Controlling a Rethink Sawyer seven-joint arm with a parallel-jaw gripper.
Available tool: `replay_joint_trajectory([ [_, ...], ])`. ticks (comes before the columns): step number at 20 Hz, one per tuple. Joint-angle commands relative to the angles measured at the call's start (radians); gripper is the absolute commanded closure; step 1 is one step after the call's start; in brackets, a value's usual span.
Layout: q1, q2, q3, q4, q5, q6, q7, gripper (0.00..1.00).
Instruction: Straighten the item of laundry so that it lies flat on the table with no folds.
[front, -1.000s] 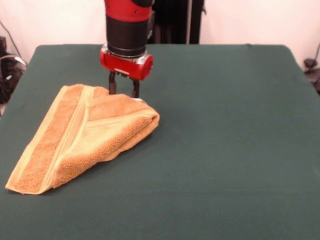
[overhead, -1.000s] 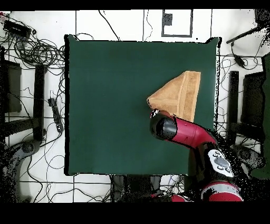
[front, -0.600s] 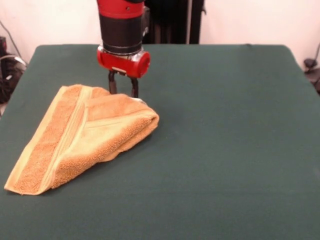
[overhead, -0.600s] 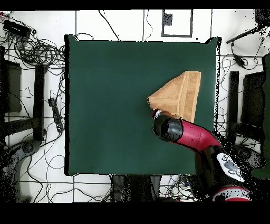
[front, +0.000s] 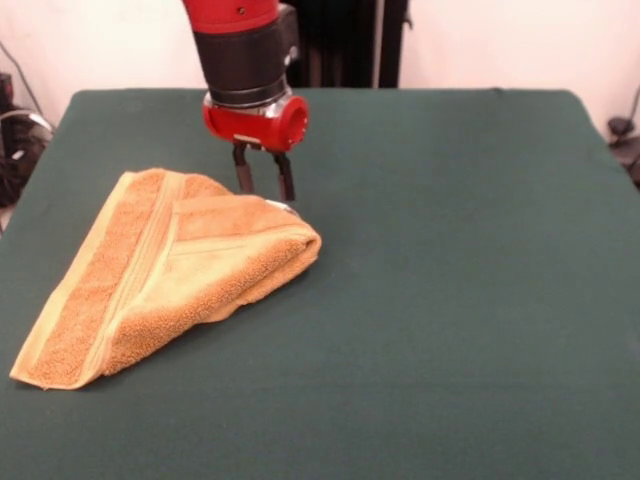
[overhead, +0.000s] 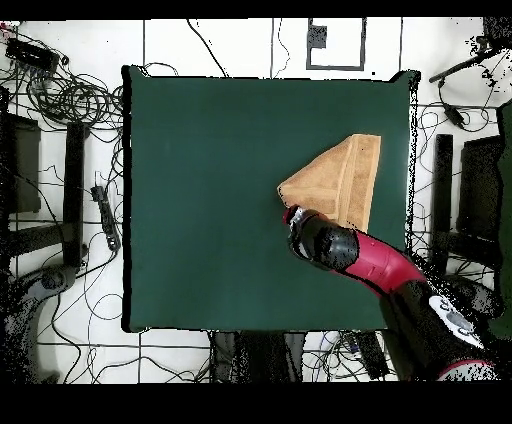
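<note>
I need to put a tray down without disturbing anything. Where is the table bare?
In the overhead view the table is bare from its left edge across to the folded towel. The crowded part is the right side, where the towel lies and the pincer hangs at its corner.

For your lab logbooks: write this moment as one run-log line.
towel: folded over, triangular | gripper: open, at towel's far folded corner, nothing held | table: bare elsewhere | task: not done
</note>
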Motion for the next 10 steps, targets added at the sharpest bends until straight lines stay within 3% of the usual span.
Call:
replay_joint_trajectory([
  [1, 0.021, 0.043, 0.155, 0.075, -0.02, 0.06, 0.026, 0.0],
  [10, 0.032, 0.009, 0.127, 0.072, -0.03, 0.052, 0.038, 0.0],
])
